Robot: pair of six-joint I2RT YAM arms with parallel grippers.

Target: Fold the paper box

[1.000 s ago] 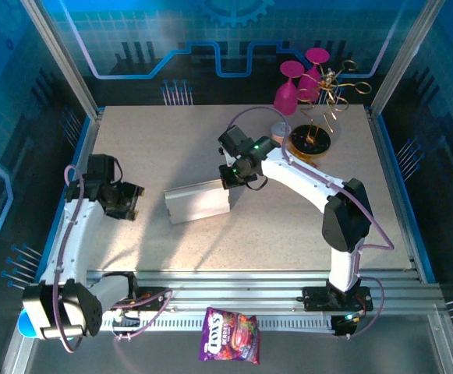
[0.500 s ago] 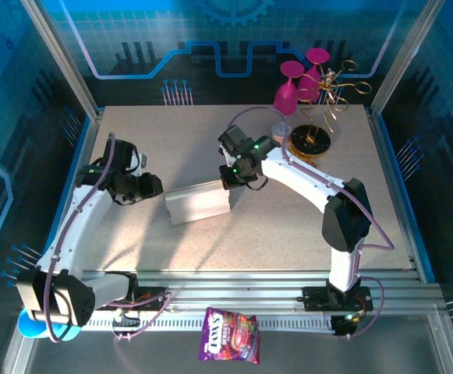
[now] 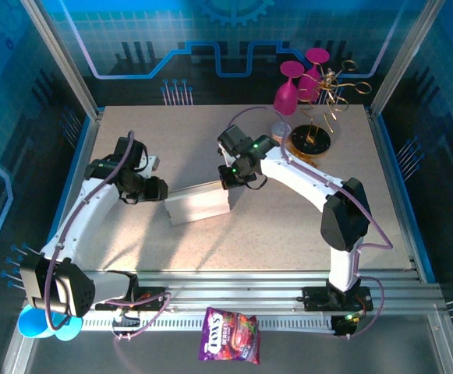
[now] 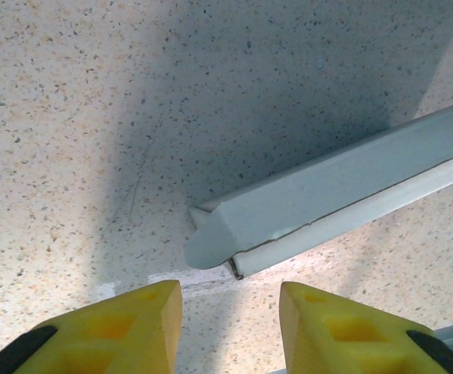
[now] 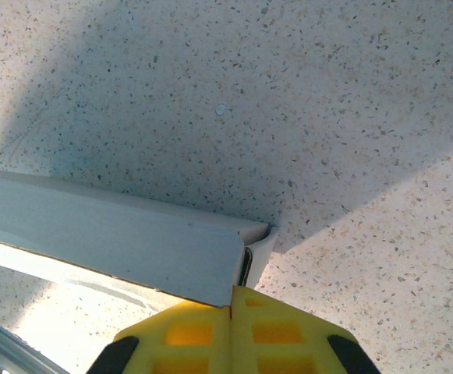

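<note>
The paper box [image 3: 199, 204], a light-grey cardboard sleeve, stands upright at mid-table. My left gripper [image 3: 157, 189] sits just off its left end. In the left wrist view its yellow fingers [image 4: 125, 327] stand apart, and my left gripper [image 4: 230, 312] has only bare tabletop between them. The box's end [image 4: 327, 199] and a small rounded flap [image 4: 207, 251] lie just ahead. My right gripper [image 3: 228, 181] is at the box's right end. There my right gripper [image 5: 232, 300] is shut, pinching the box's [image 5: 109, 234] corner edge beside a white end flap [image 5: 261, 248].
Pink plastic glasses [image 3: 296, 82] and a gold wire stand on a dark dish [image 3: 313, 140] occupy the back right corner. A purple candy bag [image 3: 231, 335] lies on the rail in front of the table. Open tabletop lies in front of the box.
My left gripper has turned and moved a little right and forward, close to the box's left end. The box and my right arm have stayed put.
</note>
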